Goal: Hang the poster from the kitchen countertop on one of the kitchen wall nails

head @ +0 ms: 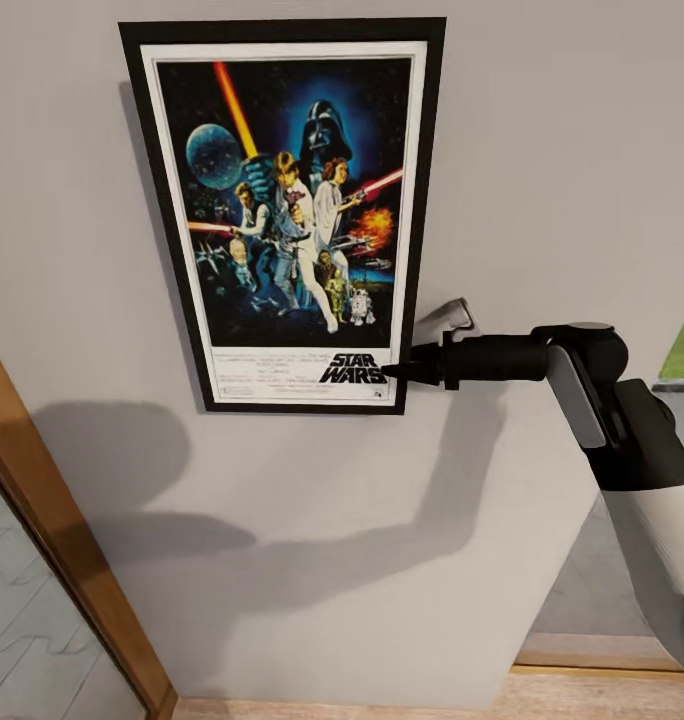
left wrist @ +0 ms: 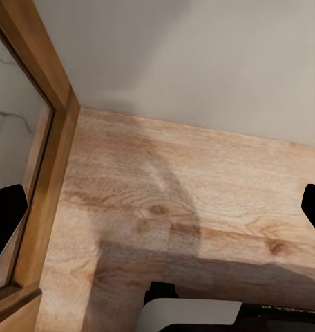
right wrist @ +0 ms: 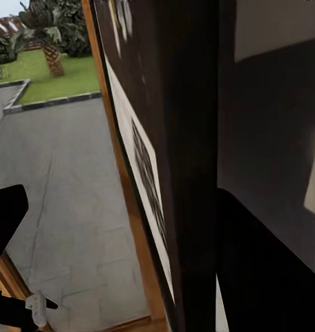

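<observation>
The Star Wars poster (head: 282, 210) in its black frame lies flat against the pale grey wall (head: 542, 150), high in the head view, slightly tilted. My right gripper (head: 392, 372) reaches in from the right and its tips meet the frame's lower right edge beside the lettering. In the right wrist view the frame's dark edge (right wrist: 192, 138) runs between the fingers (right wrist: 5, 221), which stand wide apart, so that gripper looks open. My left gripper (left wrist: 157, 221) is open over bare wooden floor, its fingers (left wrist: 5, 214) at the picture's sides. No nail is visible and the countertop is out of view.
A wooden door frame (head: 62, 540) with a glass pane stands at the left. Wooden floor (head: 382, 705) runs along the wall's foot. To the right is an opening onto grey paving (right wrist: 61, 173) and a green lawn (right wrist: 54, 76).
</observation>
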Motion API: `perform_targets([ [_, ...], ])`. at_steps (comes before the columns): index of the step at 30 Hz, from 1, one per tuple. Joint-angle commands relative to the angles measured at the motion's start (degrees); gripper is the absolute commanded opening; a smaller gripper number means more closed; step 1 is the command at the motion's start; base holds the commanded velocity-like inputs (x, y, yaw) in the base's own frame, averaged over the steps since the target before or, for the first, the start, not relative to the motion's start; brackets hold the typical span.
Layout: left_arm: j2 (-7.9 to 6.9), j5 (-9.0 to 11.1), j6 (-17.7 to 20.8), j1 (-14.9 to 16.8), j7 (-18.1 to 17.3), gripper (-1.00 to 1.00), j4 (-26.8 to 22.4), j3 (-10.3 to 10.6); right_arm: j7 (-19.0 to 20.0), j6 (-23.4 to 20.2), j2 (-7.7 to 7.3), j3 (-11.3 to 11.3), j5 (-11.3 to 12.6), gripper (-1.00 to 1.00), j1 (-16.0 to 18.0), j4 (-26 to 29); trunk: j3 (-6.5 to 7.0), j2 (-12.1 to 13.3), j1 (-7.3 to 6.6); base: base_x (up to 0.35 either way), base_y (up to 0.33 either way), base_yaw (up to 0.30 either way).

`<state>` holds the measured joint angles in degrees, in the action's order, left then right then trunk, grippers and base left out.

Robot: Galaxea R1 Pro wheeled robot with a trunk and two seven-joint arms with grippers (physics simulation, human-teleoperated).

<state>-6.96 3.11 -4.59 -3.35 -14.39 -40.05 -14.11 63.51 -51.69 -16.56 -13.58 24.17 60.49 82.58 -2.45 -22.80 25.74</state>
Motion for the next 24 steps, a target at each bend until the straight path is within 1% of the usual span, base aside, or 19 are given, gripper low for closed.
perform_targets([
  [1, 0.01, 0.32, 0.02, 0.01, -0.37, 1.00, -0.05, -0.13, -0.14, 0.11, -0.05, -0.02, -0.18, 1.00, 0.07, 0.00, -0.12, -0.12, 0.04, 0.002, 0.000, 0.000],
  [5, 0.01, 0.32, 0.00, 0.01, -0.37, 1.00, -0.07, -0.13, -0.14, 0.10, -0.05, -0.04, -0.18, 1.00, 0.08, 0.03, -0.12, -0.12, 0.04, 0.000, 0.000, 0.000],
  [8, 0.01, 0.32, 0.01, 0.01, -0.37, 1.00, -0.06, -0.13, -0.14, 0.10, -0.05, -0.04, -0.17, 1.00, 0.07, 0.05, -0.12, -0.12, 0.04, -0.119, 0.000, 0.000],
  [17, 0.01, 0.32, -0.01, 0.01, -0.37, 1.00, -0.04, -0.13, -0.07, 0.08, -0.05, 0.00, -0.17, 1.00, 0.11, 0.12, -0.12, -0.12, 0.04, -0.296, 0.000, 0.000],
  [21, 0.01, 0.32, 0.01, 0.01, -0.37, 1.00, -0.11, -0.13, -0.06, 0.01, -0.05, -0.04, -0.17, 1.00, 0.07, 0.13, -0.12, -0.12, 0.04, -0.166, 0.000, 0.000],
  [24, 0.01, 0.32, 0.02, 0.01, -0.37, 1.00, -0.12, -0.13, -0.01, 0.09, -0.05, -0.13, -0.17, 1.00, -0.14, 0.13, 0.10, -0.12, 0.04, -0.295, 0.000, 0.000],
])
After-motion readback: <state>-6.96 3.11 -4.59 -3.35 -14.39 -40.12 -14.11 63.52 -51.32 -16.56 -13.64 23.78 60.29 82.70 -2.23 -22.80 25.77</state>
